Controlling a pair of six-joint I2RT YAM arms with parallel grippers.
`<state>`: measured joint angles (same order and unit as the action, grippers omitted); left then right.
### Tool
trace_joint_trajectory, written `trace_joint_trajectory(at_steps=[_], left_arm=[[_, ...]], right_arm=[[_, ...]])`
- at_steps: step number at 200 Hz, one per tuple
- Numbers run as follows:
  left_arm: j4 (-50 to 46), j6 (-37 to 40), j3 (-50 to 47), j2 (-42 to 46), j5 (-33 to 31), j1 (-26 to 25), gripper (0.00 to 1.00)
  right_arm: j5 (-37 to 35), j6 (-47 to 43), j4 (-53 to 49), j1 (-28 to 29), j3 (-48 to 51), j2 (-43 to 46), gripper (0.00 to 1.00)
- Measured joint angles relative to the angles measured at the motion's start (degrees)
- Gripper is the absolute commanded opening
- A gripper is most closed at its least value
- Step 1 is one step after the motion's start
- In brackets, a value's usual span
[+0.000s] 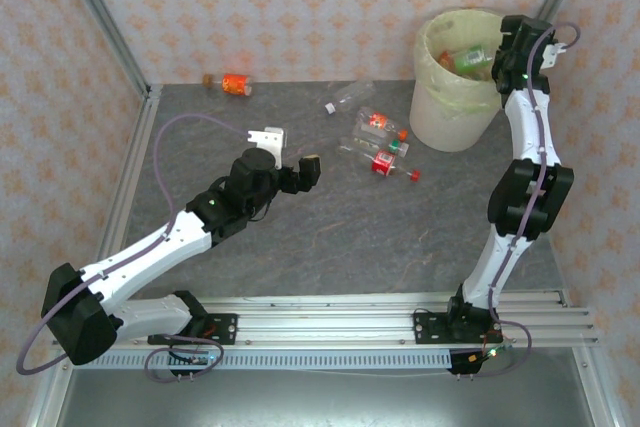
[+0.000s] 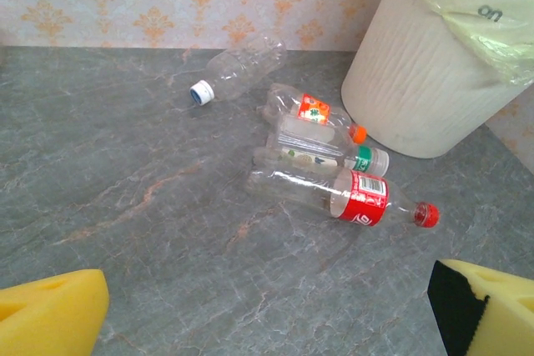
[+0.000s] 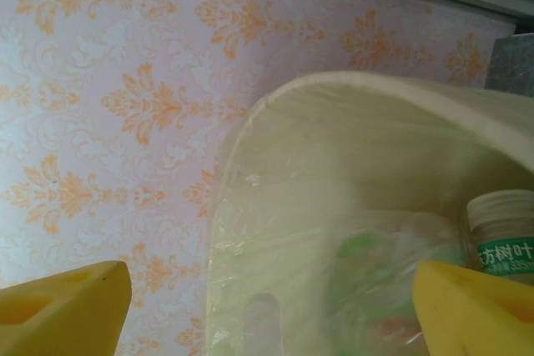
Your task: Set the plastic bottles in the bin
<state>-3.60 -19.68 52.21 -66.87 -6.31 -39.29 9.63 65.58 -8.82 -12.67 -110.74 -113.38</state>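
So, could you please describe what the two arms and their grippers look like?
The left arm and right arm look alike: white links between bulky black joints, each with a thin lilac cable running alongside. The left gripper and right gripper both have chunky yellow pads; one left pad shows a black inner face.

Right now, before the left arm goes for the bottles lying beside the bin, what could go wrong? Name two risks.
1. The red-label bottle, green-label bottle and orange-label bottle lie touching, so the open left end effector may catch two or knock one rolling.
2. They lie close to the bin, where the right end effector hangs over the rim; the arms might crowd each other.
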Motion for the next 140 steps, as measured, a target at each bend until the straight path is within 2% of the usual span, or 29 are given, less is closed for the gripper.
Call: trace_joint_trajectory(at_steps=[74, 140], left_arm=[[0.0, -0.1, -0.3, 0.0, -0.2, 0.0, 1.00], [-0.1, -1.5, -1.0, 0.0, -3.7, 0.0, 1.00]], right_arm=[[-3.9, -1.4, -0.8, 0.1, 2.9, 6.3, 0.89], [-0.7, -5.2, 0.2, 0.1, 3.3, 7.5, 0.89]])
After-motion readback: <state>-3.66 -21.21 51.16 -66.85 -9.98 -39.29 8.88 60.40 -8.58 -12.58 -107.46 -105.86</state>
